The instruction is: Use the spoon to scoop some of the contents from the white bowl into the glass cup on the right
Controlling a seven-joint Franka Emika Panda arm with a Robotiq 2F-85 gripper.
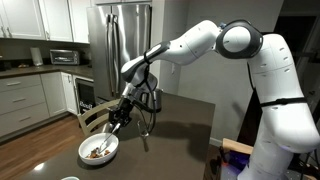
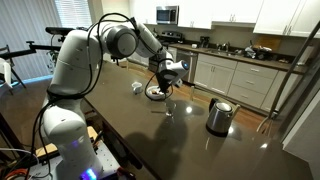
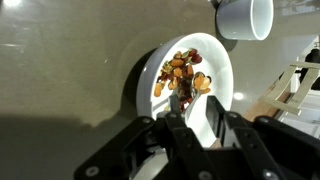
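The white bowl point(image 3: 215, 75) holds a heap of brown and reddish contents point(image 3: 182, 72); it also shows in both exterior views point(image 1: 98, 151) point(image 2: 157, 93). My gripper point(image 3: 195, 112) hangs just above the bowl's near rim, its fingers still closing around the spoon. The spoon is partly hidden by the fingers. Its wide end point(image 3: 183, 98) reaches down into the contents, and it shows as a light sliver in an exterior view point(image 1: 111, 126). The glass cup point(image 2: 167, 111) is a faint clear shape on the table just in front of the bowl, apart from the gripper.
A white mug point(image 3: 245, 18) stands just beyond the bowl, also in an exterior view point(image 2: 137, 87). A shiny steel kettle point(image 2: 220, 115) stands further along the dark table point(image 2: 150, 140). Kitchen cabinets and a fridge point(image 1: 125, 40) are behind.
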